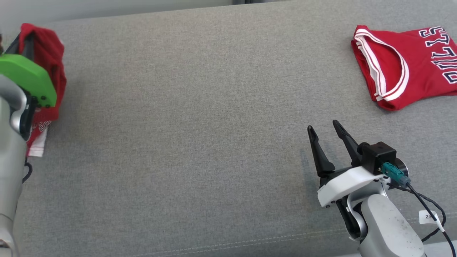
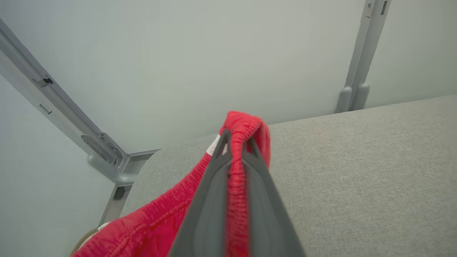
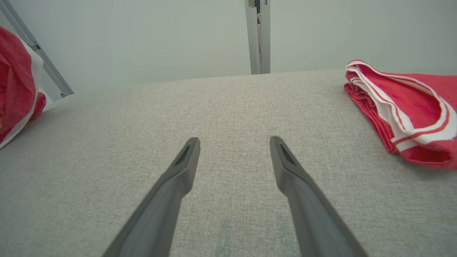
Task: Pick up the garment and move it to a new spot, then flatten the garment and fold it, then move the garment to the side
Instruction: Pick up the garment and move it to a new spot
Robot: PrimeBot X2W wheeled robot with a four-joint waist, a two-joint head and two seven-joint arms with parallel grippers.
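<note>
Left gripper (image 2: 237, 137): clamped tight on a bunched fold of the red garment (image 1: 53, 67), which hangs at the cushion's (image 1: 200, 125) left edge.
Right gripper (image 1: 323, 125): fingers spread wide, empty, near the front edge.
Risk: the narrow pinch may slip, and trailing cloth may snag the left edge.
Hidden: the garment's lower part. The folded jersey (image 1: 403, 67) at the far right corner is cropped.

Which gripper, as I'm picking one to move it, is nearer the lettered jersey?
Right. The right gripper is open, below and left of the jersey in the head view; the left gripper is far left, shut on another red garment.
</note>
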